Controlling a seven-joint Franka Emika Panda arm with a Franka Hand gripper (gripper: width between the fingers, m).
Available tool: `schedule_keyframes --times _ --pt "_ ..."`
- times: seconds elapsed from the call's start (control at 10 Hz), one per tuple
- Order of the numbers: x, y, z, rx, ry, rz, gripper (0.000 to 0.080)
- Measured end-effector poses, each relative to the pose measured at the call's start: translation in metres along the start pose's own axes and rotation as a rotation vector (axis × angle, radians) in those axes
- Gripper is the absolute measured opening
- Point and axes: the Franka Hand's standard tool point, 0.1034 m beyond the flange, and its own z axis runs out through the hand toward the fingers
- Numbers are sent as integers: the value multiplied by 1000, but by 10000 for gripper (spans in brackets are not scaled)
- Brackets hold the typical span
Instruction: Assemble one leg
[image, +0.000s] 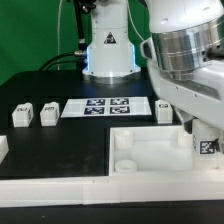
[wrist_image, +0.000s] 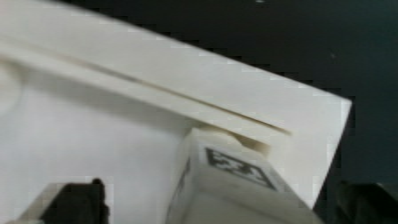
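One small white plastic block-shaped leg (image: 207, 146), its black-and-white square marker facing the camera, stands at the lower right of the exterior view, at the right corner of the large flat white square panel (image: 150, 152). In the wrist view the same leg (wrist_image: 228, 172) sits against the panel's (wrist_image: 107, 130) corner, between the dark fingertips (wrist_image: 75, 203) at the bottom of the frame. The gripper (image: 203, 131) is directly above the leg; its jaws are open and merely straddle it. The leg appears placed at its corner socket, but full seating is not confirmed; only retraction is judged to remain.

Farther back, three more white block-shaped legs (image: 22, 116) (image: 48, 113) (image: 165, 111) lie loose on the black table (image: 60, 150), flanking the marker board (image: 108, 106). Beyond these stands the white robot base (image: 108, 50) at upper centre.
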Motion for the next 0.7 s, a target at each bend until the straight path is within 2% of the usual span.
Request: schedule_keyframes --times 0.2,0.3,0.4,0.5,0.6,0.7 --pt "1 1 0 -3 2 -192 648" --pt "1 1 0 -23 21 -343 649" --pt "-2 0 0 -59 55 -529 649" --pt "-3 -2 -1 -77 73 -712 649" --pt "-1 -3 -2 -93 88 -847 649" --pt "-1 -5 -2 -87 103 -858 649"
